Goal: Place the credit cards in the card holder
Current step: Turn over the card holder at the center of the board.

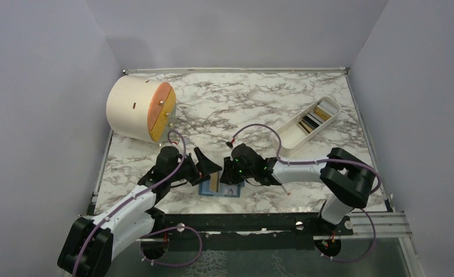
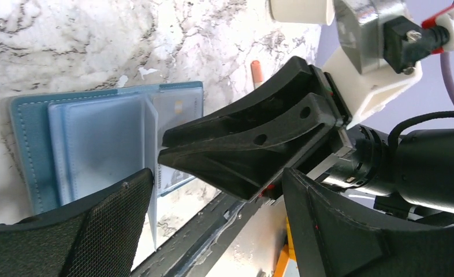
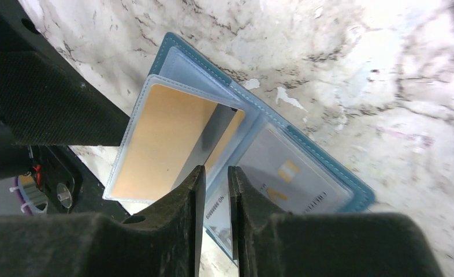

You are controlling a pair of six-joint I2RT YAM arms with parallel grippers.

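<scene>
Marble table [image 1: 224, 109]: drum [image 1: 135, 109], tray [image 1: 305, 124] behind card holder [image 2: 97, 138].

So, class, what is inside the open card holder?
The card holder has clear sleeves holding a gold card and a grey card with a chip. The right gripper covers their near ends, so anything there cannot be seen.

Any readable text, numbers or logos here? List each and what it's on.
"NO" plus a row of digits too blurred to read: pale card in the card holder, right wrist view.
Barcode-like marks, grey card: illegible.
Gold card: no print visible.
Top view: nothing large enough to read.
</scene>
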